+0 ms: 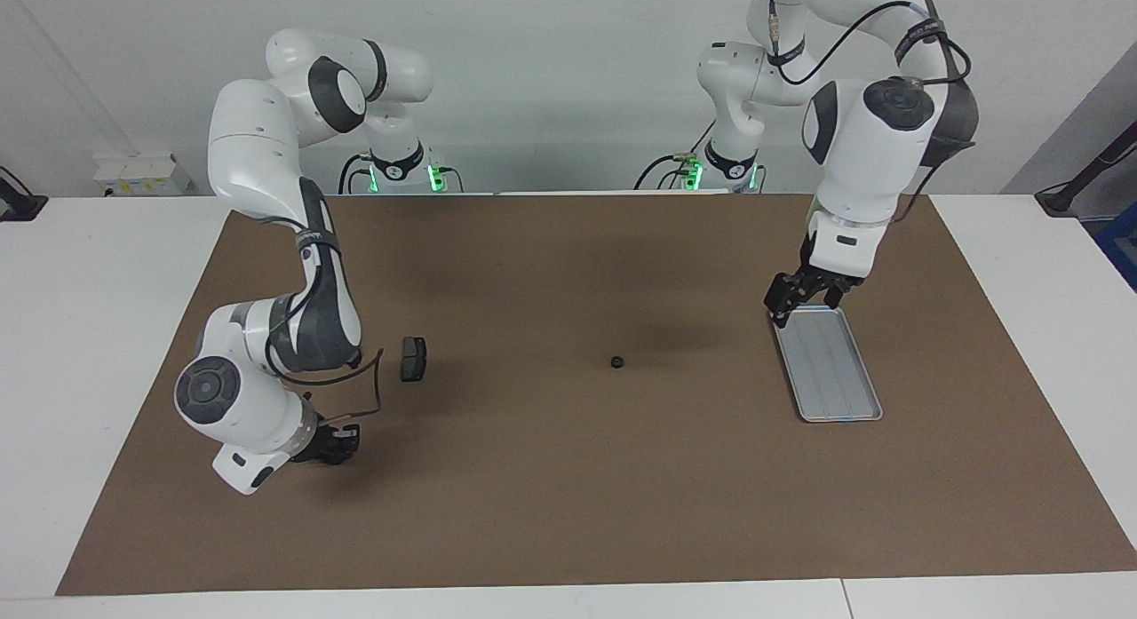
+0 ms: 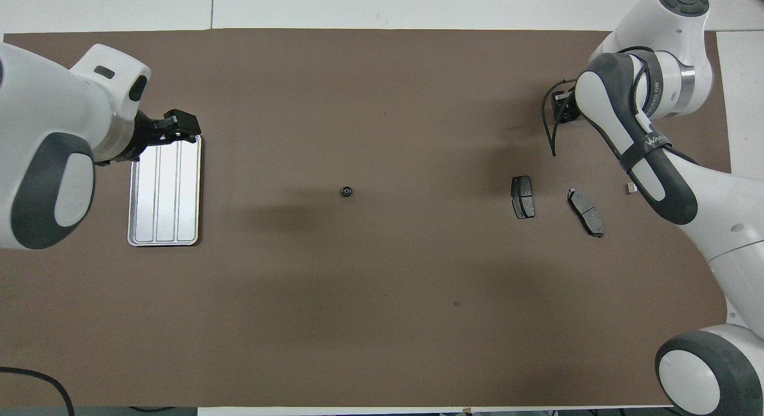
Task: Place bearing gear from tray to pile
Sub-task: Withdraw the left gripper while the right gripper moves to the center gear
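Observation:
The bearing gear [image 1: 616, 363], a small black ring, lies alone on the brown mat mid-table, also seen in the overhead view [image 2: 345, 192]. The silver ridged tray [image 1: 830, 370] [image 2: 164, 195] holds nothing. My left gripper [image 1: 802, 306] [image 2: 182, 125] hangs open and empty over the tray. The pile is at the right arm's end: two dark brake pads [image 2: 523, 196] [image 2: 585, 211], one seen in the facing view [image 1: 413, 358]. A small white bit [image 2: 630, 188] shows beside my right forearm; the bracket is otherwise hidden. My right gripper [image 1: 337, 443] [image 2: 561, 102] is low over the mat beside the pile.
The brown mat [image 1: 568, 512] covers most of the white table. The right arm's elbow and forearm [image 1: 293, 335] stand over the pile and hide part of it.

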{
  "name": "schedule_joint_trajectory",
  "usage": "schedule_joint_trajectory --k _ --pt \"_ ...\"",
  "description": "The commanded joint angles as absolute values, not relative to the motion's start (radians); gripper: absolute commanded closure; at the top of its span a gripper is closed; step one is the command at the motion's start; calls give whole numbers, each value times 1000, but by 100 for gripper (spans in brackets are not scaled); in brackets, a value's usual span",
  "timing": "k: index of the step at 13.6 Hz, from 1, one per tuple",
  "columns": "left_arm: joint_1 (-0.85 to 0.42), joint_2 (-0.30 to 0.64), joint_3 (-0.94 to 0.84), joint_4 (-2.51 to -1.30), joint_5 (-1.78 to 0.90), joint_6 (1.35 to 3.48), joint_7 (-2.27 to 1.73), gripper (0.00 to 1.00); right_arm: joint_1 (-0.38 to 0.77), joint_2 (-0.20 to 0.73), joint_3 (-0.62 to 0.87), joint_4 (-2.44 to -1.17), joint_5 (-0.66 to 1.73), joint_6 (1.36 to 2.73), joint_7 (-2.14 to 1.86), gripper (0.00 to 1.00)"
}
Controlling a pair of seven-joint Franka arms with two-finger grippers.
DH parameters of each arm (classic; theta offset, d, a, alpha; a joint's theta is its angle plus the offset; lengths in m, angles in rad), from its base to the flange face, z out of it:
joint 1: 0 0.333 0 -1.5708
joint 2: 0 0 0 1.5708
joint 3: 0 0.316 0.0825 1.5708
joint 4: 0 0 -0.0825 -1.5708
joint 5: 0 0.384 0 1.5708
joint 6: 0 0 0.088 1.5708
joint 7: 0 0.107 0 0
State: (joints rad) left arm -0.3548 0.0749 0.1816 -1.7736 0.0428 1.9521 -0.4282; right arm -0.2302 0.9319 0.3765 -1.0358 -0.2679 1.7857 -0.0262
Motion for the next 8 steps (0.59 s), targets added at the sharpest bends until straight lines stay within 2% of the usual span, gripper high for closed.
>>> schedule_joint_trajectory --k 1,2,3,5,8 --pt "-270 -9 169 -1799 48 1873 -295 0 -232 931 390 -1055 -296 1802 32 47" --pt "-247 -26 170 -1798 46 1850 -246 0 -229 930 388 -1055 -296 1802 40 21" --pt "-244 -40 172 -1799 46 1833 -218 0 -226 928 387 -1054 -296 1801 38 0" --pt "-230 -54 173 -1798 46 1812 -201 0 -216 905 384 -1054 -296 1776 38 0" --pt "-215 -69 172 -1796 46 1805 -198 0 -132 827 374 -1042 -287 1637 144 0"
